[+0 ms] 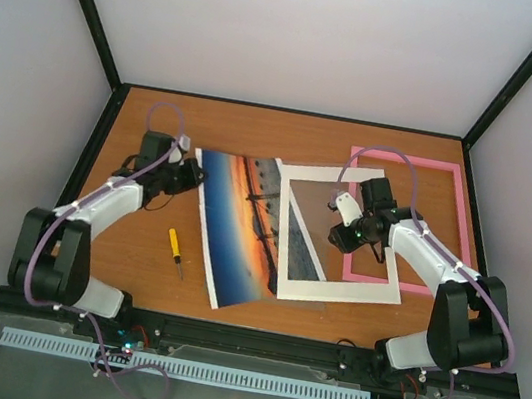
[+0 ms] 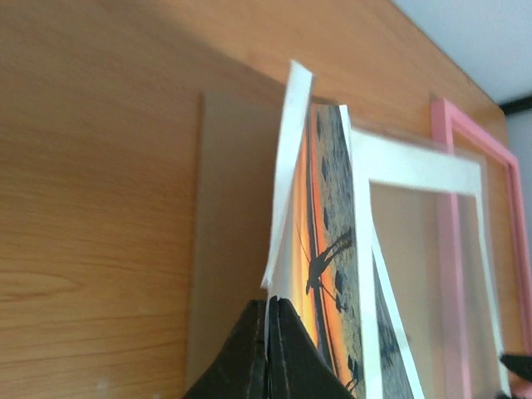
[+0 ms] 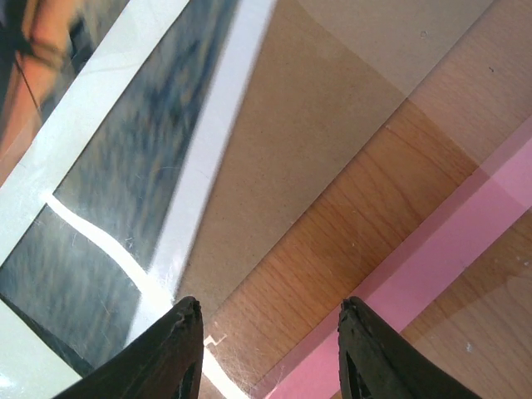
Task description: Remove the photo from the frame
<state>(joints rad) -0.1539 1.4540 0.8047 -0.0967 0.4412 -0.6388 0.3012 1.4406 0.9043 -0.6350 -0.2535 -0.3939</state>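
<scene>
Pinching the white border of the photo (image 2: 320,249), my left gripper (image 2: 268,309) has its fingers pressed together on only a thin strip, and the paper stands up curved. I think it may slip or crease if I pull fast. Its other side lies under the white mat (image 1: 333,289), so dragging could tear it or carry the mat along. My right gripper (image 3: 270,320) hangs spread above the mat, holding nothing down. The frame (image 1: 459,205) lies flat beyond, the photo outside it.
</scene>
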